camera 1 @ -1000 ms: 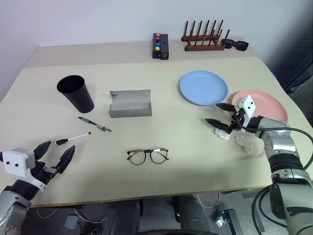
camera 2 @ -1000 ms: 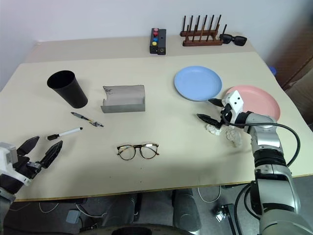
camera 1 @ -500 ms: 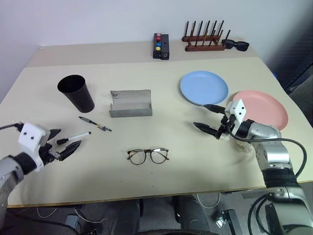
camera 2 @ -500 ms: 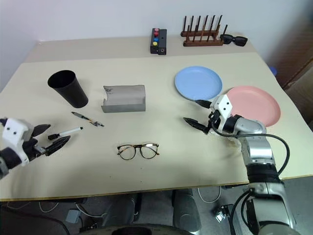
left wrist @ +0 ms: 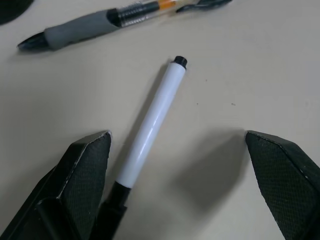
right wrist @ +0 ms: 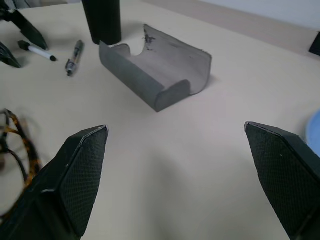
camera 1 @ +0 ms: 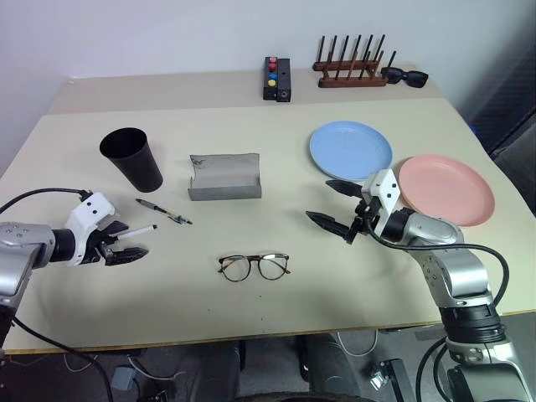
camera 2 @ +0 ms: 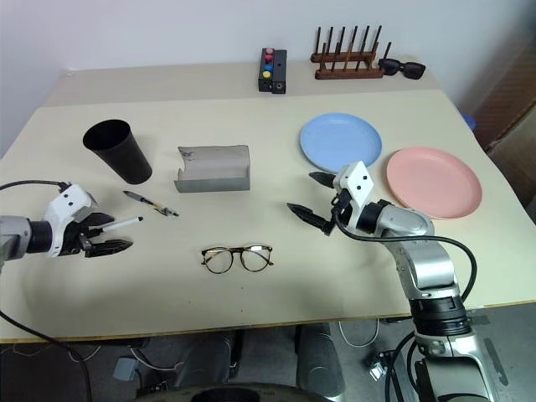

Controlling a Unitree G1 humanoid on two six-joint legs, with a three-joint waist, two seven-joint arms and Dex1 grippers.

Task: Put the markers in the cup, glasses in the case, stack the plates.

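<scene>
My left gripper [camera 1: 130, 239] stands open at the table's left, its fingers on either side of the white marker [left wrist: 152, 120], whose black cap lies close to one finger [left wrist: 80, 170]. The dark marker [camera 1: 163, 212] lies just beyond, near the black cup [camera 1: 132, 159]. The grey case [camera 1: 224, 177] sits open at mid table, with the glasses [camera 1: 254, 266] folded in front of it. My right gripper [camera 1: 319, 199] hovers open and empty, pointing left, in front of the blue plate [camera 1: 350, 151]. The pink plate [camera 1: 445, 188] lies to its right.
Along the back of the table stand a black box with coloured buttons [camera 1: 275, 79], a wooden peg rack [camera 1: 352, 71] and black sunglasses [camera 1: 406, 78]. Bare tabletop lies between the glasses and my right gripper.
My left gripper has moved forward from the near table edge, tilted down and come astride the white marker. My right gripper has swung left, away from the pink plate.
</scene>
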